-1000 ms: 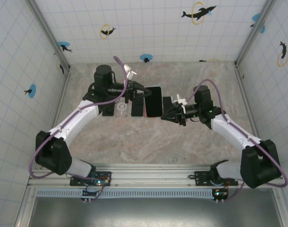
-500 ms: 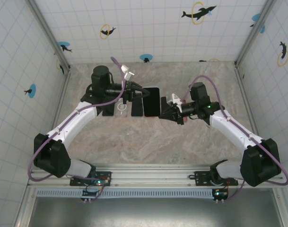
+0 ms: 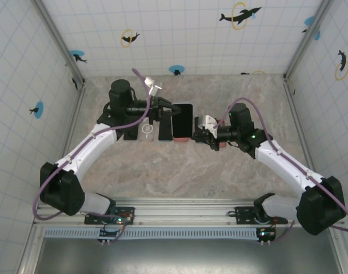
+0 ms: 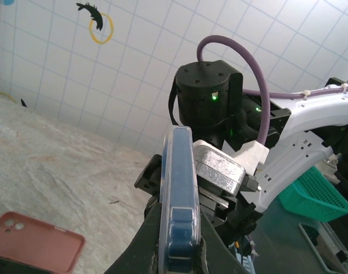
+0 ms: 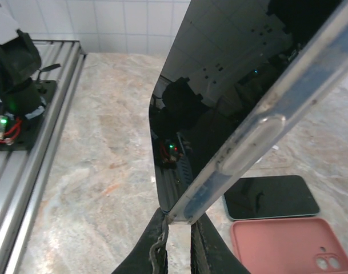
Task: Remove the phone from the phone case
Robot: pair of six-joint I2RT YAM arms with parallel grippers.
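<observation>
**One cased phone held up between two closed end effectors**

Two phones could be counted. One phone (image 3: 183,120) sat inside a clear case (image 5: 259,137) and was lifted off the surface (image 3: 162,165). A second dark phone (image 5: 270,197) lay flat with its screen up.

Several loose covers were in view: two pink cases, one lying back-up just beside the flat phone, a clear case with a white ring (image 3: 148,130), and two black slabs (image 3: 131,133) that may be covers, though the overhead view was too coarse to be sure.

The cased phone hung between the two arms, above one of the pink cases. Its long axis ran from the near side of the surface toward the far wall, and its black screen was turned up.

The left end effector (image 4: 179,254) was closed across the phone's thickness at its far left part. The right end effector (image 5: 176,228) was closed on the clear case's edge at the near right corner.

A teal basket (image 4: 316,194) stood off the surface, and its contents could not be made out.
</observation>
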